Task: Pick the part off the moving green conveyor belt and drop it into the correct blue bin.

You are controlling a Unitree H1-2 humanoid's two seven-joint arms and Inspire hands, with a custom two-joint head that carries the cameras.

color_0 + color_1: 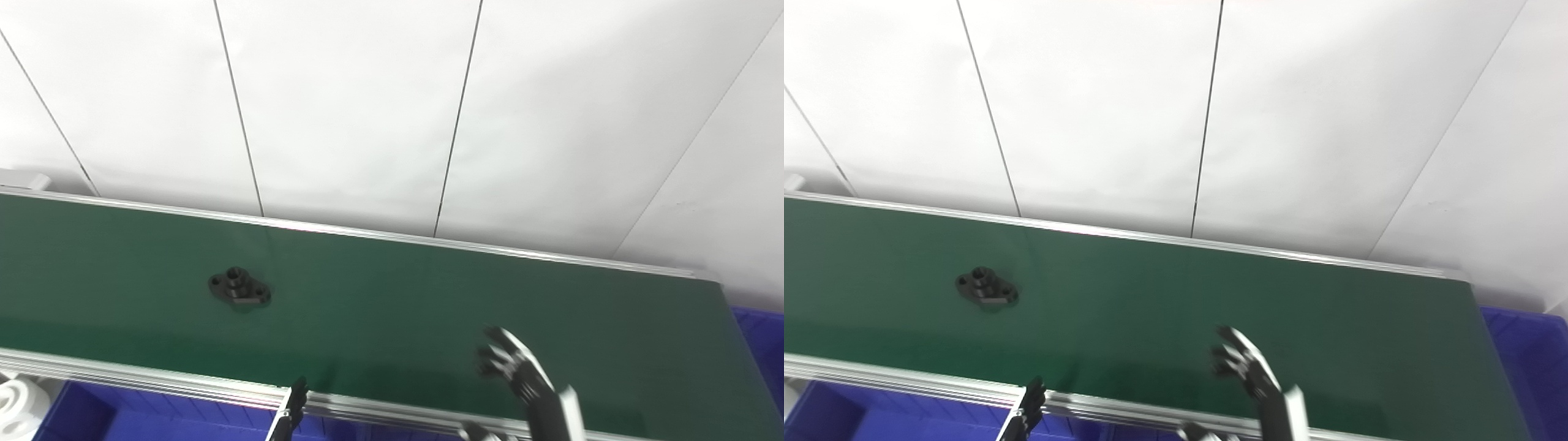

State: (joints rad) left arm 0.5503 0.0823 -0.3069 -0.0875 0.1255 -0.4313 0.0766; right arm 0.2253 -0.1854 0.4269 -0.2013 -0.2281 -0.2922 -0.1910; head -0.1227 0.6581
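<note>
Your right hand (517, 367) open, empty, over belt (392, 306) near edge; part (239, 288) far left; left hand (297, 398) barely visible, state unclear.

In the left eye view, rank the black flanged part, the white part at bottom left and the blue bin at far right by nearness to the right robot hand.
From the right robot hand:
1. Black flanged part, on the belt, left.
2. Blue bin, far right; too close to call with 1.
3. White part, bottom-left corner.
</note>
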